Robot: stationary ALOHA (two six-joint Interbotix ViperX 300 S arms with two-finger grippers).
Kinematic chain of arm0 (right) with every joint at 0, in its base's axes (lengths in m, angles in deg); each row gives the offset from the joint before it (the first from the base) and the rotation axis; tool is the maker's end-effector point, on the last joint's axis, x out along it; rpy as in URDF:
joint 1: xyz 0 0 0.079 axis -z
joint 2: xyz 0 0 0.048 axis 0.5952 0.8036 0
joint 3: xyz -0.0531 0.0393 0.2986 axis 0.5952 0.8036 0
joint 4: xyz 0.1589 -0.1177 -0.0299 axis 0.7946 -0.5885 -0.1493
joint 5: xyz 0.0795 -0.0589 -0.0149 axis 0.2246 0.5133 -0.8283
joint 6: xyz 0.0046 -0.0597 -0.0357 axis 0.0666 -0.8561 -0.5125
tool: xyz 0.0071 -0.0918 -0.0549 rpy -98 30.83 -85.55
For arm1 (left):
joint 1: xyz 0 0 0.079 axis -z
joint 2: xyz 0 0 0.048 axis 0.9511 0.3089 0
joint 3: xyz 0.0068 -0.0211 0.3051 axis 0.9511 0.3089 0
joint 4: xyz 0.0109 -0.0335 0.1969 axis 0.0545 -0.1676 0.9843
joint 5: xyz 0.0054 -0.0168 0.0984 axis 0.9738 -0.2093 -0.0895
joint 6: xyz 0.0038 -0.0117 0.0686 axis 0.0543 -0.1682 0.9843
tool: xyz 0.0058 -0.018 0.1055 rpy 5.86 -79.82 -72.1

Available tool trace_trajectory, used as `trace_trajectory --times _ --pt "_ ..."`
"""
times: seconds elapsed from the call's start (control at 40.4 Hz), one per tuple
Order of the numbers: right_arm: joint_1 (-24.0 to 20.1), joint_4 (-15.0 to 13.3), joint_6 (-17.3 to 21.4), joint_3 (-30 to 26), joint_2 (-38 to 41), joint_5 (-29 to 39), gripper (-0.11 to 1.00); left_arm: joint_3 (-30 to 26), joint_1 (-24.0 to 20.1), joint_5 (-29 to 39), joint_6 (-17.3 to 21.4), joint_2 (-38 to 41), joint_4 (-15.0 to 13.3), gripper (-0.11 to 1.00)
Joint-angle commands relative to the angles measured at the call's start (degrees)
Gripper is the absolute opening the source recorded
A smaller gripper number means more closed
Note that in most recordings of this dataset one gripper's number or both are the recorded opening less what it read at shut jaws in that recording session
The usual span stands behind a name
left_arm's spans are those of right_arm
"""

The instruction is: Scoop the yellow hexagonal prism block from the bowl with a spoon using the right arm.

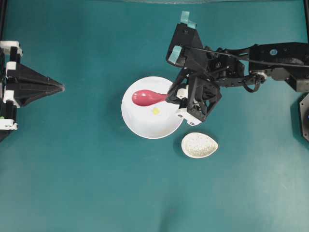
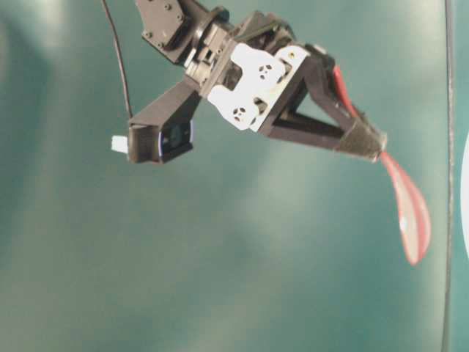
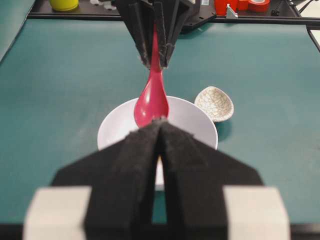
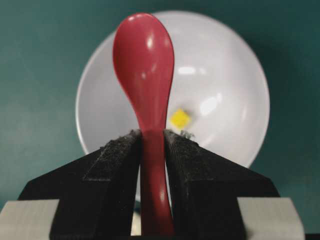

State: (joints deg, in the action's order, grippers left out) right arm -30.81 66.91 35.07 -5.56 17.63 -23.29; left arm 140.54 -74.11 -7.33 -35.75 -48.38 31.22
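Black padded fingers (image 4: 112, 165) of the right gripper (image 4: 152, 145) fill the foreground of the right wrist view, pressed against both sides of the spoon's handle, so the jaws stand partly closed around it. Taking the bowl (image 1: 140, 126) as the landmark: it is the widest item on the teal table (image 1: 96, 193), white and round, sitting near the middle. The right arm (image 1: 270, 60), black with teal tape tabs, reaches in from beyond the bowl's right side, its gripper hanging over the bowl's right rim. The left gripper (image 1: 60, 87) rests well apart from the bowl, far off its left side, with its two black fingers pressed together and nothing between them. A small speckled spoon rest (image 1: 199, 145) lies just beside the bowl's lower right edge, not touching it. The spoon (image 1: 149, 97), glossy pink-red, hangs over the bowl with its scoop above the upper left part of the interior. The yellow hexagonal prism block (image 1: 156, 110) lies inside the bowl, just beside the scoop and apart from it.
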Motion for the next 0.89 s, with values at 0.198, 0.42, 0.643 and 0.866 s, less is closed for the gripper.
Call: trace_trajectory --times 0.198,0.42,0.643,0.866 --pt "-0.09 0.18 9.05 -1.23 -1.67 9.58 0.23 -1.32 -0.18 -0.09 0.09 0.18 0.09 -0.01" --pt "-0.09 0.09 14.5 -1.85 -1.41 16.35 0.23 -1.32 -0.18 0.0 0.09 0.09 0.09 -0.01" --pt "-0.09 0.18 18.02 -4.66 0.7 22.59 0.23 -1.32 -0.18 0.0 0.09 0.18 0.18 -0.01" --pt "-0.09 0.09 18.19 -10.99 5.27 29.62 0.23 -1.32 -0.18 0.0 0.09 0.44 0.09 -0.01"
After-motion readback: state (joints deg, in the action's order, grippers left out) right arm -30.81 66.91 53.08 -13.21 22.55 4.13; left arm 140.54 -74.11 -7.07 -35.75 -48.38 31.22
